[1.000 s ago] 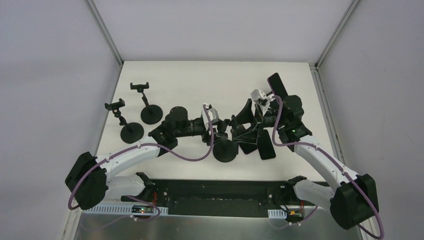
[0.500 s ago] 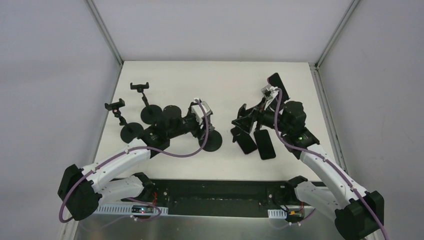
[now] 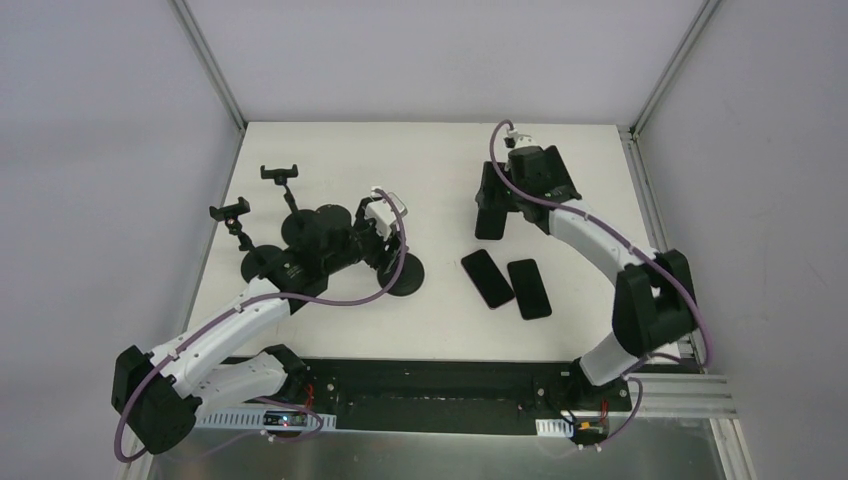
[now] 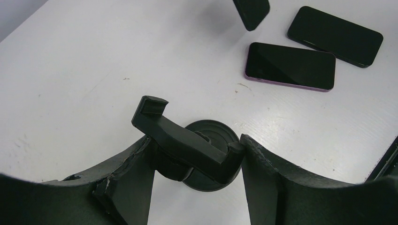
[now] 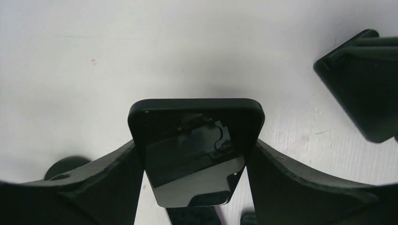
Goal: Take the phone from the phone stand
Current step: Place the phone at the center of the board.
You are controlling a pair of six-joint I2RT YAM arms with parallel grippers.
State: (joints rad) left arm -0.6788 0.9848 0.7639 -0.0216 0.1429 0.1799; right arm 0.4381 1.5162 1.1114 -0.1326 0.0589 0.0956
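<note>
Both arms have drawn apart over the last second. The right gripper (image 3: 495,195) has swung from mid-table out toward 1 o'clock, taking the phone (image 3: 490,222) with it. The left gripper (image 3: 385,240) has pulled the phone stand (image 3: 402,281) toward 9 o'clock.

From above, the phone sits clamped in the right jaws, well apart from the stand. Two spare phones (image 3: 487,278) lie flat side by side at 3 o'clock of the stand's base. Two other stands (image 3: 296,222) are at 9 o'clock of the left gripper.

At the left wrist, the fingers (image 4: 129,183) press both sides of the stand's bare cradle, with its round base on the table (image 4: 70,70) below.

At the right wrist, the fingers (image 5: 103,178) squeeze the phone's long edges, its glossy screen facing the camera.
</note>
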